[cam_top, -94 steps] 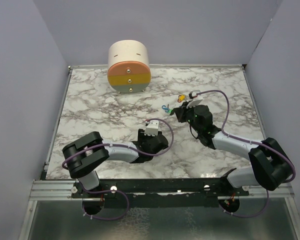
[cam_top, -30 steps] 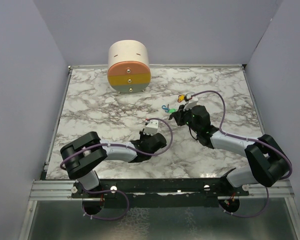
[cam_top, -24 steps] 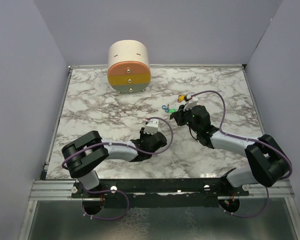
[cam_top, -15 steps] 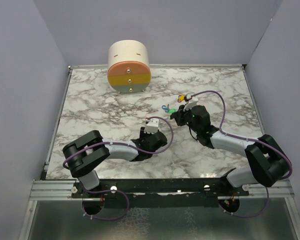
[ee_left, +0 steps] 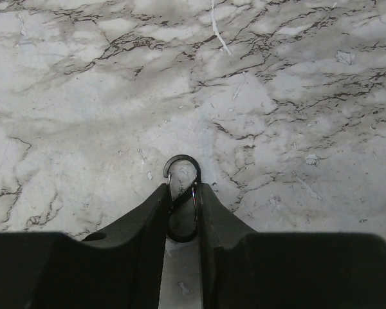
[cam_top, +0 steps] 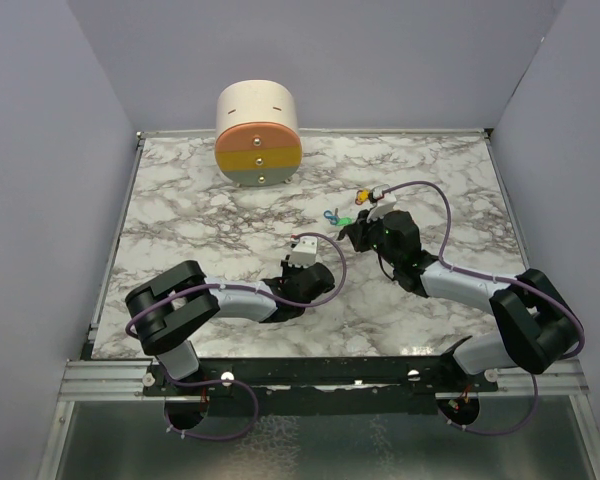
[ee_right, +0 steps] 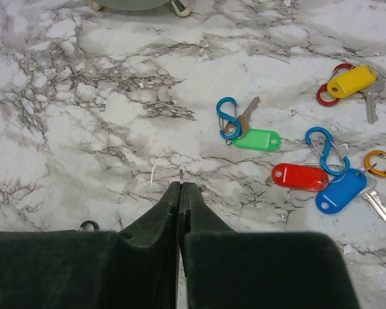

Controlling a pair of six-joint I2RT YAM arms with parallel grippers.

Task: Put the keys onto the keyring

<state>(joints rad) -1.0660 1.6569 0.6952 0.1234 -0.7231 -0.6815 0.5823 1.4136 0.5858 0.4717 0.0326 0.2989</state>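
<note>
My left gripper is closing on a small black carabiner keyring, low over the marble; it also shows in the top view. My right gripper is shut, and a thin metal tip pokes out between its pads; what it belongs to is hidden. The keys lie ahead and right of it: green with a blue clip, red, blue under another blue clip, and yellow with a red ring. In the top view they cluster by the right gripper.
A round drawer unit with orange, yellow and grey fronts stands at the back left. An orange clip lies at the right edge of the key cluster. The black carabiner also shows at the lower left of the right wrist view.
The left gripper has barely moved but has been closing on the black carabiner. The right gripper moved a little left over three seconds and has since stayed put.
</note>
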